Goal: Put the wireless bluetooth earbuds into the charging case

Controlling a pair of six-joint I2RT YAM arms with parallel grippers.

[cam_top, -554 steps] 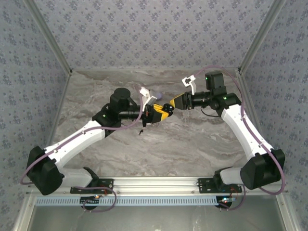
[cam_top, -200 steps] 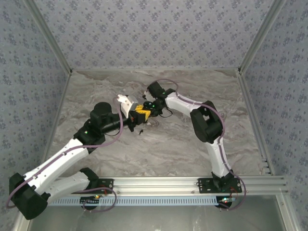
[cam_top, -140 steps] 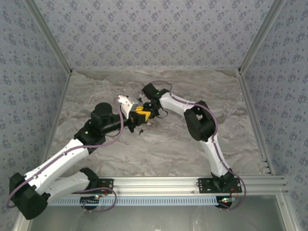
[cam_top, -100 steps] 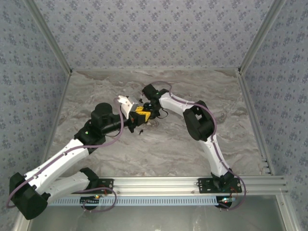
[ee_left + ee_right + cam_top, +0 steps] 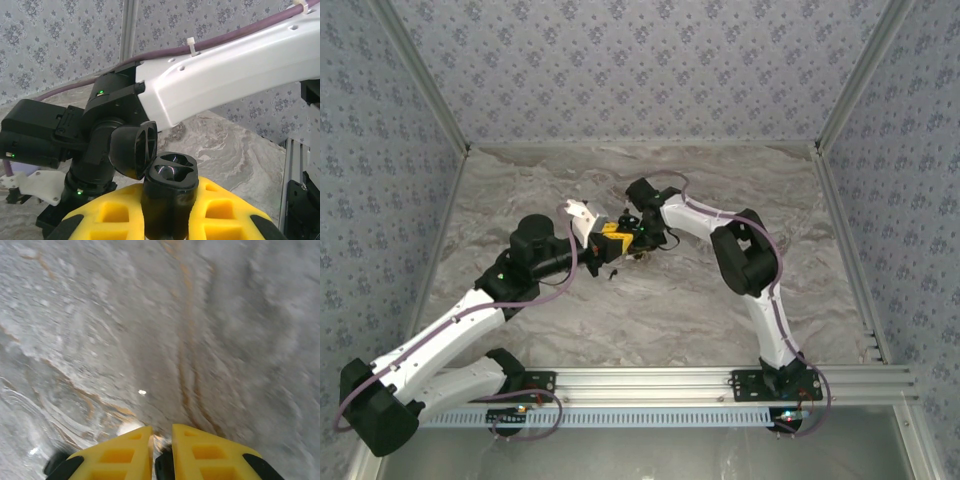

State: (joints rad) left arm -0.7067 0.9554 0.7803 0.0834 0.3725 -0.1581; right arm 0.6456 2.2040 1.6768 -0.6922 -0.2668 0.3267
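In the left wrist view the black charging case (image 5: pixel 169 172) stands upright between the yellow fingers of my left gripper (image 5: pixel 169 194), which is shut on it. Its lid (image 5: pixel 131 157) hangs open to the left, and both wells look empty. My right gripper (image 5: pixel 161 432) is nearly shut on a small black piece (image 5: pixel 164 466), apparently an earbud, above blurred marble. From above, the left gripper (image 5: pixel 612 238) and the right gripper (image 5: pixel 642 243) almost touch at the table's middle. Another earbud (image 5: pixel 613 271) lies on the marble just in front of them.
The right arm's white link (image 5: pixel 225 70) and black wrist (image 5: pixel 107 115) crowd close behind the case. Patterned walls (image 5: pixel 640 70) close the back and sides. An aluminium rail (image 5: pixel 650 380) runs along the near edge of the marble table (image 5: pixel 650 320).
The right arm has folded in from the far right to meet the left gripper. Over the last second its wrist swung slightly left, then back right. The left arm held the case nearly still.
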